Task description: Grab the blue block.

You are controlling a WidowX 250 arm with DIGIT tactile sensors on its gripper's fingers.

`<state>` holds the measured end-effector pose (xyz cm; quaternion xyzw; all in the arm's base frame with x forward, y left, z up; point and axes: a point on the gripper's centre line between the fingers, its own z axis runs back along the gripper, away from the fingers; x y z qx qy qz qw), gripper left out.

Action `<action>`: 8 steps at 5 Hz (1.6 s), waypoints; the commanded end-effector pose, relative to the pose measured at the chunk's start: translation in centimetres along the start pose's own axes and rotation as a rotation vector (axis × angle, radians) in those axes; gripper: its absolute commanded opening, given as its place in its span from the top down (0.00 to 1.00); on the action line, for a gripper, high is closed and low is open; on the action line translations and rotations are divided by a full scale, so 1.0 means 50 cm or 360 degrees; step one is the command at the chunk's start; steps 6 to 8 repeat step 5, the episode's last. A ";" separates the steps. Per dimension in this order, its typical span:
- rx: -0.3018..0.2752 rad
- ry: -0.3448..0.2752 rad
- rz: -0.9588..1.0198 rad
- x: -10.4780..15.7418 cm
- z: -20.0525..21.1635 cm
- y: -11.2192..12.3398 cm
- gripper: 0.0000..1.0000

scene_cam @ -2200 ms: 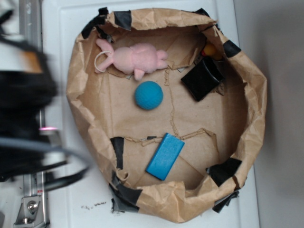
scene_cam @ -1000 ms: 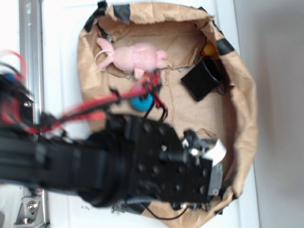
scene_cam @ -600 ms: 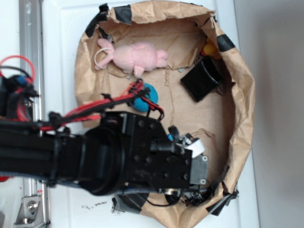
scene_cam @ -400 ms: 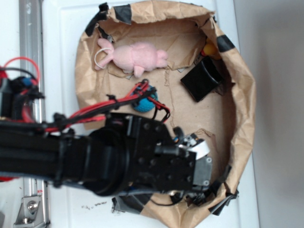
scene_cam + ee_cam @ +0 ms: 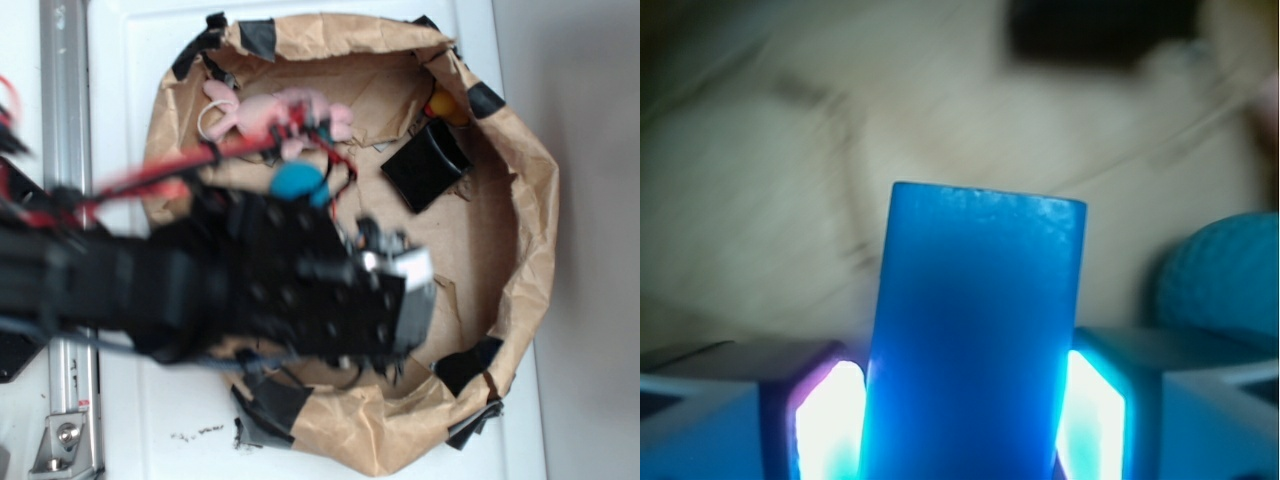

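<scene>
A: Looking at your exterior view, the blurred black arm covers the paper nest; the teal ball peeks out above it.
B: And the wrist view?
A: Your gripper pinches the blue block between both fingers, the ball just to its right.

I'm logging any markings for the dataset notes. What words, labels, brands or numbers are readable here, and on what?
None can be read in either view.
blue block: plain faces in the wrist view, no print.
ball, pink toy, black pouch: no lettering visible.
paper wall and its black tape: unmarked.
gripper: body blurred in the exterior view; any marking there is unreadable.
</scene>
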<state>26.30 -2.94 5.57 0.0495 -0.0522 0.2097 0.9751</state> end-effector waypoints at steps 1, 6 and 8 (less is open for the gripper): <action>-0.0069 -0.0246 -0.0519 0.086 0.124 0.047 1.00; -0.0277 -0.0229 -0.0818 0.071 0.155 0.009 1.00; -0.0277 -0.0229 -0.0818 0.071 0.155 0.009 1.00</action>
